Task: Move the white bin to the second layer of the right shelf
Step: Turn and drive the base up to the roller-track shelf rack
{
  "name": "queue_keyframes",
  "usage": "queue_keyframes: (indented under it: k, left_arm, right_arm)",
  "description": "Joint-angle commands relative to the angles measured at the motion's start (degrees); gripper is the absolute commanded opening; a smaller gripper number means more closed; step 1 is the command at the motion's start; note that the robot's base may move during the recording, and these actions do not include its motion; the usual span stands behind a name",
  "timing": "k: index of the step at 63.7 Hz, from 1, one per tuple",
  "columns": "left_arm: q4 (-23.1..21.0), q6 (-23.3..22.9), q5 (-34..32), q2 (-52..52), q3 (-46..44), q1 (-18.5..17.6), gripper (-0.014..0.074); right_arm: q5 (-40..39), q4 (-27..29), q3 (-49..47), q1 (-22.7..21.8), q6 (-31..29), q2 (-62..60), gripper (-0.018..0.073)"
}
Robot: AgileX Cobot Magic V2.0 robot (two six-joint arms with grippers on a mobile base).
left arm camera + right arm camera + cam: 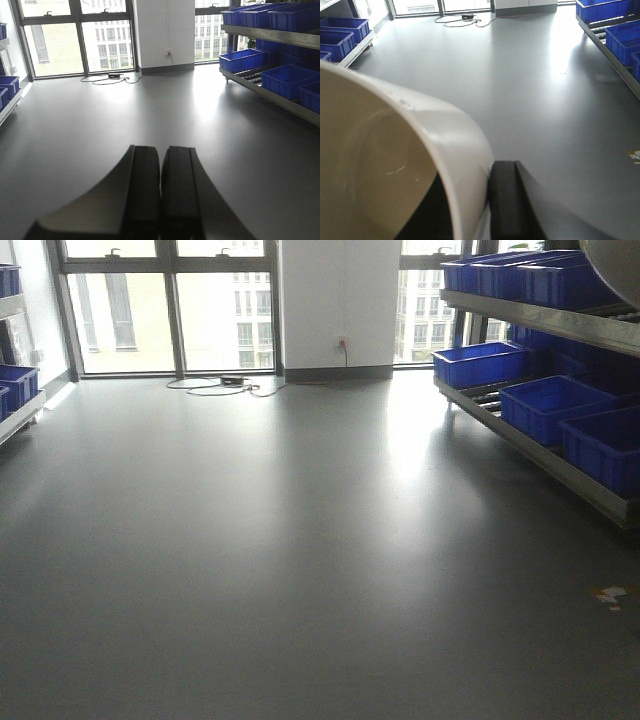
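Note:
The white bin (395, 165) fills the left of the right wrist view, its mouth turned toward the camera. My right gripper (470, 177) is shut on the bin's wall, one dark finger (507, 200) outside and the other inside. In the front view a pale curved part of the bin (615, 265) shows at the top right corner, above the right shelf (540, 318). That shelf shows two steel levels, and I cannot tell which is the second layer. My left gripper (161, 152) is shut on nothing, held above the grey floor.
Blue crates (545, 405) fill both visible levels of the right shelf. A left shelf (18, 405) also carries blue crates. A cable (225, 385) lies on the floor by the windows, beside a white pillar (338, 300). A small scrap (610, 595) lies at the right.

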Motion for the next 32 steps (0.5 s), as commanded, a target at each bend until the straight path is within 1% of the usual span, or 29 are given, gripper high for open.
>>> queue_keyframes:
  k: [1, 32]
  left_arm:
    - [-0.3, -0.2, -4.9, -0.8, 2.1, -0.2, 0.0085]
    - [-0.3, -0.2, -4.9, -0.8, 2.1, -0.2, 0.0085]
  right_arm:
    - [-5.8, 0.0, -1.7, -0.3, -0.2, 0.2, 0.0055]
    - [-5.8, 0.0, -1.7, -0.3, -0.2, 0.3, 0.0055]
